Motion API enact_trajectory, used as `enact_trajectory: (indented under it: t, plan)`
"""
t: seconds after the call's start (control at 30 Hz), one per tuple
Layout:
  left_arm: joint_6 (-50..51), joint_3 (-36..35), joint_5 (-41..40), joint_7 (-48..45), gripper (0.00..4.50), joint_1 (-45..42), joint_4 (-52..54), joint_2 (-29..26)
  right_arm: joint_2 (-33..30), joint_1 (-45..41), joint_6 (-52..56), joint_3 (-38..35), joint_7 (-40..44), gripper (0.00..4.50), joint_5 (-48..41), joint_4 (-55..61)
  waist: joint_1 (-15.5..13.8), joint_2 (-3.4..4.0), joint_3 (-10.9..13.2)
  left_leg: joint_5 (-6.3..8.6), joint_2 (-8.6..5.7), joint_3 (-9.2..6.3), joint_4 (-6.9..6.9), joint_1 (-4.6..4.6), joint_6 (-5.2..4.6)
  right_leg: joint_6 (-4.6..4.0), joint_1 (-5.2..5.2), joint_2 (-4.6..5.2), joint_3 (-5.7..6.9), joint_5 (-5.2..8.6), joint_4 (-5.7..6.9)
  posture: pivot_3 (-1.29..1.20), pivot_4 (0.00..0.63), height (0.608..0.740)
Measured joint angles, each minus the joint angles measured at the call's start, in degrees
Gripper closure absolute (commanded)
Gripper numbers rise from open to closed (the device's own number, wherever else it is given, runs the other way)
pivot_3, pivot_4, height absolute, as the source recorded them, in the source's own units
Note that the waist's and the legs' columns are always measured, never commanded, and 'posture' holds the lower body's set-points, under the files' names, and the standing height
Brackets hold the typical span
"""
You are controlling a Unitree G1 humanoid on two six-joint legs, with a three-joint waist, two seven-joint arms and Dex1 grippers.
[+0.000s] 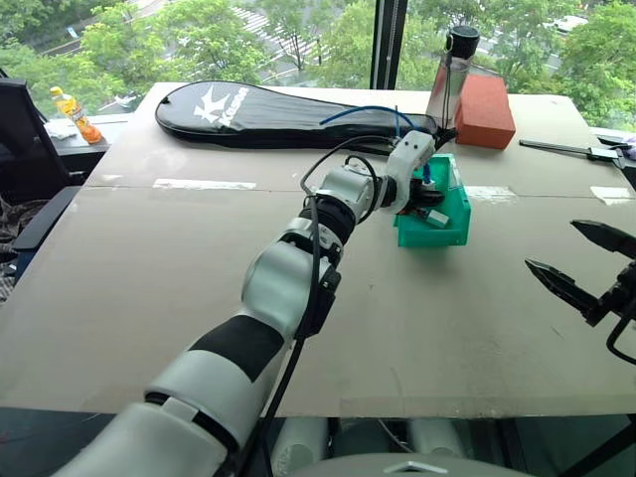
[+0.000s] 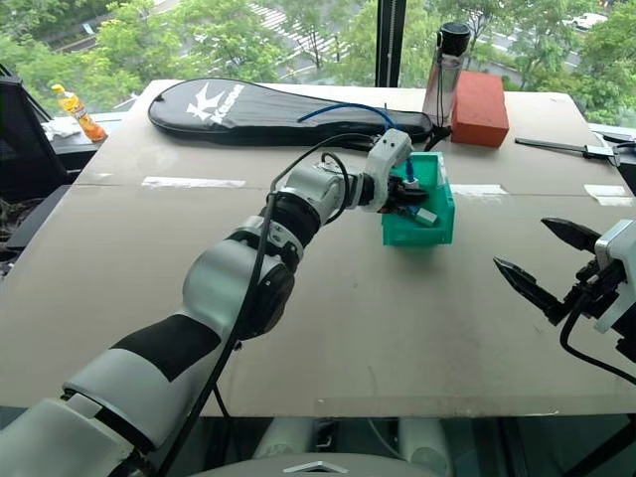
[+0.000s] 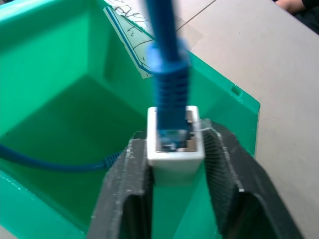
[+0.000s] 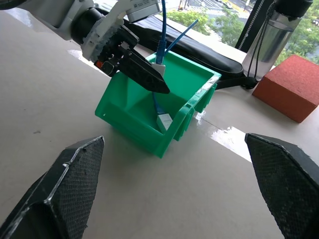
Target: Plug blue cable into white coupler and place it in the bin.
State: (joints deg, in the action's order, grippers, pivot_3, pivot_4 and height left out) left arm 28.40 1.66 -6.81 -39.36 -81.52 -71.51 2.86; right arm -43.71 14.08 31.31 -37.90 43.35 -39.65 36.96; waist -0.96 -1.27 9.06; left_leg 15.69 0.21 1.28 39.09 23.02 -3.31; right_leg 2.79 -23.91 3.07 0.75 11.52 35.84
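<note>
Right gripper [image 2: 537,260] wide open, empty, well apart. Left gripper [image 3: 174,169] pinches white coupler [image 3: 175,144] over bin [image 1: 459,211], blue cable [image 3: 167,55] plugged in. Light, floppy cord; grip the rigid coupler.

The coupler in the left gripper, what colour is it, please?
White, seen best in the left wrist view: coupler, left gripper.

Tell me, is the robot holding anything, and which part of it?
The left gripper holds the small white plastic coupler by its two sides, over the teal-green plastic bin. The thin blue cable is plugged into it. The right gripper holds nothing.
</note>
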Motion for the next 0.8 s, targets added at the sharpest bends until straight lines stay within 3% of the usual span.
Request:
enact_trajectory:
  t: [0.07,0.1,0.23,0.37,0.5,0.6,0.8]
  plan:
    - [0.5,-1.0,0.0,0.8,0.24,-0.6,0.0,0.0,0.0,-0.5,-0.4,1.3,0.0,0.0,0.3,-0.7,0.1,0.0,0.0,0.0,0.0,0.01,0.0,-0.01,0.0,0.0,0.0,0.0,-0.01,0.0,0.01,0.0,0.15,0.74]
    - [0.6,-1.1,0.0,0.8,0.1,-0.7,0.0,0.0,0.0,-0.5,-0.4,1.3,0.0,0.0,0.3,-0.8,0.1,0.0,0.0,0.0,0.0,0.01,0.0,-0.01,0.0,0.0,0.0,0.0,-0.01,0.0,0.01,0.0,0.15,0.74]
    - [6.7,-1.1,-0.1,-2.9,0.1,-1.4,1.8,-1.8,0.2,-0.9,-0.4,2.6,-0.2,0.0,0.7,-1.0,0.2,0.01,0.0,0.0,0.01,0.0,0.0,-0.05,0.0,0.01,0.0,-0.04,-0.01,0.01,0.05,0.0,0.15,0.74]
    - [18.5,0.1,-1.6,-9.3,0.1,0.5,14.1,-7.3,0.9,-1.4,-0.4,4.4,-1.2,0.0,0.7,-0.9,0.6,0.08,0.0,0.0,0.07,0.03,-0.04,-0.08,0.01,-0.01,-0.04,-0.07,-0.07,0.0,0.11,0.0,0.15,0.74]
    - [27.4,0.6,-5.6,-12.6,0.1,12.7,40.8,-14.7,1.8,-2.1,-0.4,6.0,-2.5,0.0,0.9,-0.3,0.8,0.18,0.0,-0.03,0.11,0.03,-0.12,-0.14,0.07,-0.03,-0.04,-0.01,-0.13,0.0,0.12,0.0,0.15,0.74]
    - [26.8,-1.5,-9.7,-12.0,0.1,26.0,60.6,-17.1,2.5,-2.5,-0.6,7.5,-2.8,0.0,0.8,0.5,0.4,0.22,0.0,-0.18,0.12,0.0,-0.1,-0.09,0.34,-0.04,-0.04,0.08,-0.27,-0.02,0.09,0.0,0.15,0.74]
    - [21.3,-5.2,-15.0,-14.2,0.1,45.4,82.5,-25.6,2.9,-2.1,-1.5,9.2,-2.2,0.0,0.9,0.3,0.1,0.28,0.0,-0.17,0.09,0.04,-0.06,-0.22,0.34,-0.25,0.07,0.19,-0.31,0.08,0.09,0.0,0.15,0.74]
